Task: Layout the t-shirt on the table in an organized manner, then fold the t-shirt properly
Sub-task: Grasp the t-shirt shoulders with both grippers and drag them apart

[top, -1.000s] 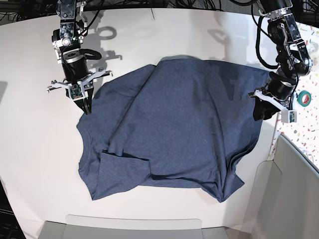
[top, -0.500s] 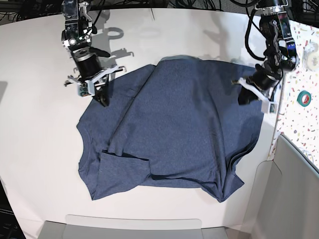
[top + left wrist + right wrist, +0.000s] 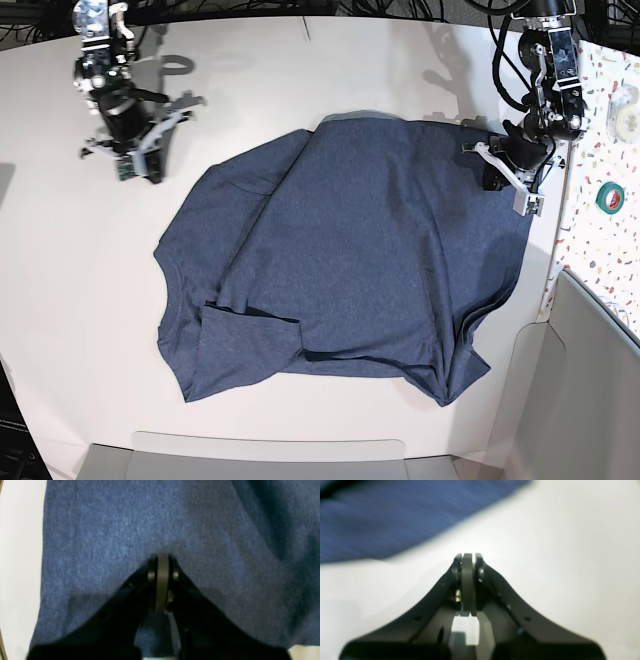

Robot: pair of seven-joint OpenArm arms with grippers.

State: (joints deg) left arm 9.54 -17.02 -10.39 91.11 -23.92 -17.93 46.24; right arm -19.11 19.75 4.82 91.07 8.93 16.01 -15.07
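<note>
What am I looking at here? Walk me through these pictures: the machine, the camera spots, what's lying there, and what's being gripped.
This is a two-armed robot working over a large white matte table. One picture looks down from overhead; the other two come from cameras mounted on each wrist, looking along the claw. A dark heathered navy-blue cloth t-shirt lies spread but rumpled, with folds at its lower corners. The left claw, at the overhead picture's right, is shut with its tip above the shirt's edge; its wrist view shows the closed claw against blue fabric, though whether cloth is pinched is unclear. The right claw is shut over bare table, holding nothing, beside the shirt.
</note>
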